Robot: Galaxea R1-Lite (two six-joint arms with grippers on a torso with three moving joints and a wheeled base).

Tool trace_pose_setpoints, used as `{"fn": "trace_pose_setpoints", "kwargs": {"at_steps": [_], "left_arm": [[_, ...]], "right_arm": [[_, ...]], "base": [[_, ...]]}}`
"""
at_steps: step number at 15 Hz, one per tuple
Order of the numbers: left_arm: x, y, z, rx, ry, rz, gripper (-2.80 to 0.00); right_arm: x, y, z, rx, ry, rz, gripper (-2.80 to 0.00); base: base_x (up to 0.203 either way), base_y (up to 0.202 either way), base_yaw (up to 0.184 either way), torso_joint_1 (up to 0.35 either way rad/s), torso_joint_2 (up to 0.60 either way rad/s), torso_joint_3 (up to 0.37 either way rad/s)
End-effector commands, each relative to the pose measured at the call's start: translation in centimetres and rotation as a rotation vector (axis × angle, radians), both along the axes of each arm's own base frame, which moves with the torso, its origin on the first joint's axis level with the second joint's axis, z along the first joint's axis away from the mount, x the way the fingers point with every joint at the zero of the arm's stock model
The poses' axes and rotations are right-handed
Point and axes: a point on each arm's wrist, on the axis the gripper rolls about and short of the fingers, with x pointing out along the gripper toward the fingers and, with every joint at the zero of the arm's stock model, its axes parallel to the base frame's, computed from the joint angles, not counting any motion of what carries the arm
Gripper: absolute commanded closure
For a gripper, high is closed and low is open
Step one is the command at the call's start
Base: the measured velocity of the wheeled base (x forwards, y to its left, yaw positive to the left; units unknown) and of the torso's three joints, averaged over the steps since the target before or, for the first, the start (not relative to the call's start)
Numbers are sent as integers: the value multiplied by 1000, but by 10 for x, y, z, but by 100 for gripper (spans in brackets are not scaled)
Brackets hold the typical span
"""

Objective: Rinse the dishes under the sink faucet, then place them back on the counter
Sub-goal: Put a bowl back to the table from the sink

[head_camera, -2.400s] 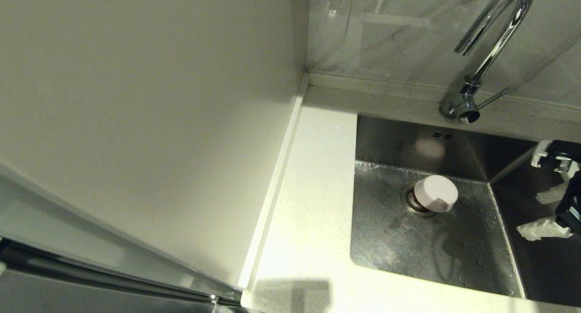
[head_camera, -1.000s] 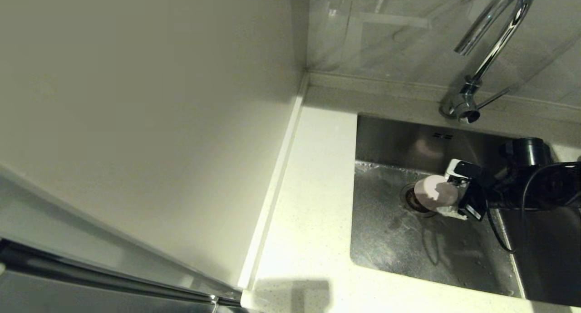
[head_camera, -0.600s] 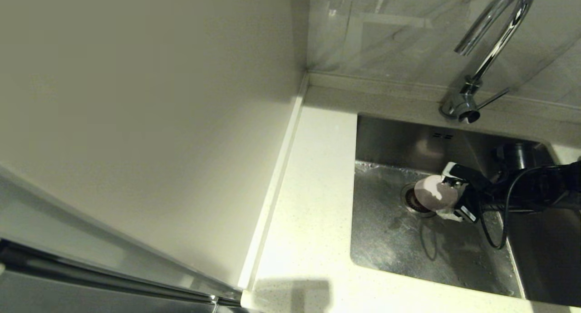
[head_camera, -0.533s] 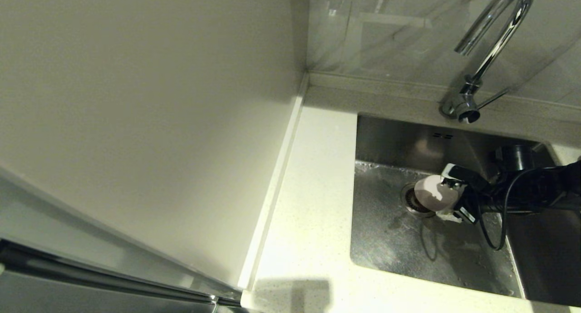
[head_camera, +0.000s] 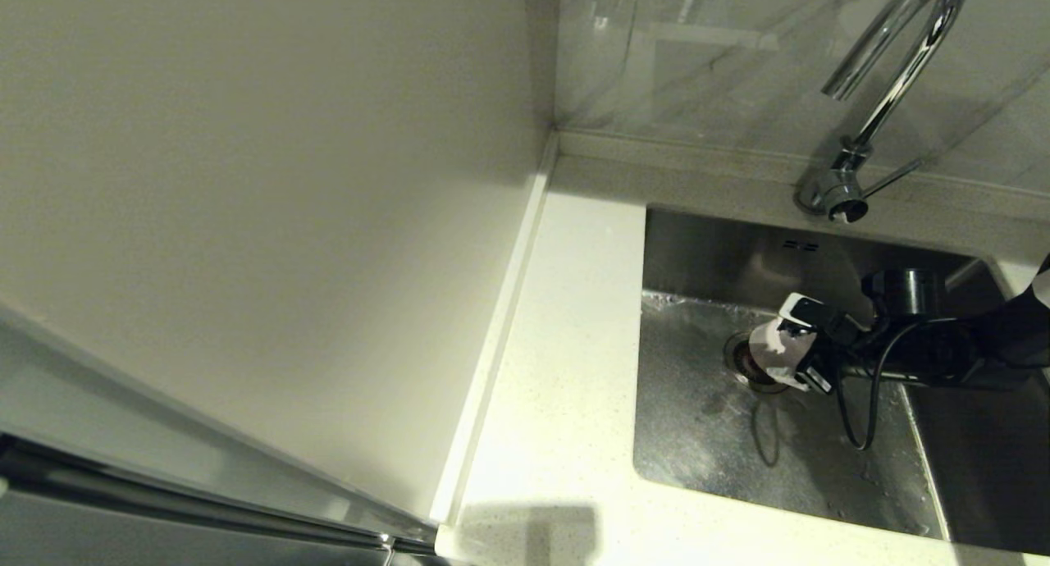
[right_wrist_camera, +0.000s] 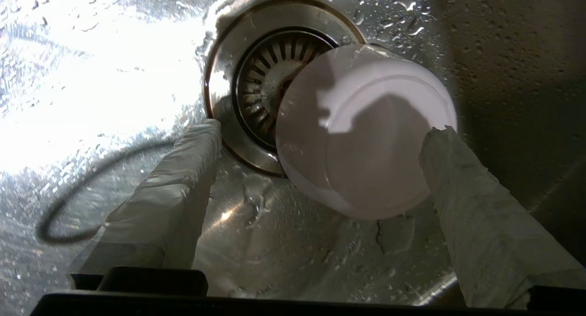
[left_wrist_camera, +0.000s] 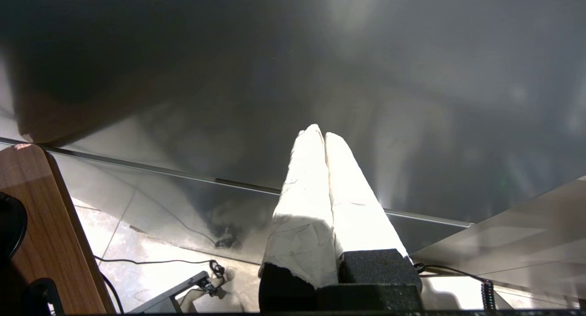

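Stainless steel fills the lower right of your head view: the sink (head_camera: pixel 779 443) is set into the white speckled bench (head_camera: pixel 566 369), with the chrome faucet (head_camera: pixel 882 98) arching over its far rim. Your right tool (head_camera: pixel 789 354) reaches in from the right, low over the basin floor, its wrapped fingers spread around the pale pink bowl (head_camera: pixel 771 349), which lies upside down partly over the drain (head_camera: pixel 745 361). No writing or label can be read here.

In your left wrist view, the left tool (left_wrist_camera: pixel 324 139) is parked away from the sink, its two white-wrapped fingers (left_wrist_camera: pixel 302 206) pressed together with nothing between them, pointing at a dark glossy panel.

In your right wrist view, the right tool (right_wrist_camera: pixel 329 130) stands wide open. The pink bowl (right_wrist_camera: pixel 366 133) sits between the fingers, base toward the camera, overlapping the strainer drain (right_wrist_camera: pixel 261 87). One finger (right_wrist_camera: pixel 467 187) meets the bowl's edge; the other (right_wrist_camera: pixel 183 178) stands apart from it, its tip at the drain's rim. The wet sink floor (right_wrist_camera: pixel 91 78) carries droplets.
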Motion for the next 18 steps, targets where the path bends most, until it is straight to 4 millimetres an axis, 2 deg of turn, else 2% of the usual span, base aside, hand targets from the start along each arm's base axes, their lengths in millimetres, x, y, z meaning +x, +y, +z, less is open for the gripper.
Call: {"fn": "trace_pose_setpoints", "kwargs": {"at_steps": [1,6,11,18], "left_arm": [[0,0,-1,-1,2,0,0],[0,0,-1,-1,3,0,0],[0,0,-1,-1,3,0,0],[0,0,-1,-1,3,0,0]], "right_arm": [[3,2,-4,4,-1,5,-280],[13,2,-16,2,-13,6,-280],[28,0,-17,-57,-113,-53,-280],[6,5,-27,-47,-54,-42,-280]], "base": [[0,0,0,0,0,0],[0,0,0,0,0,0],[0,0,0,0,0,0],[0,0,0,0,0,0]]}}
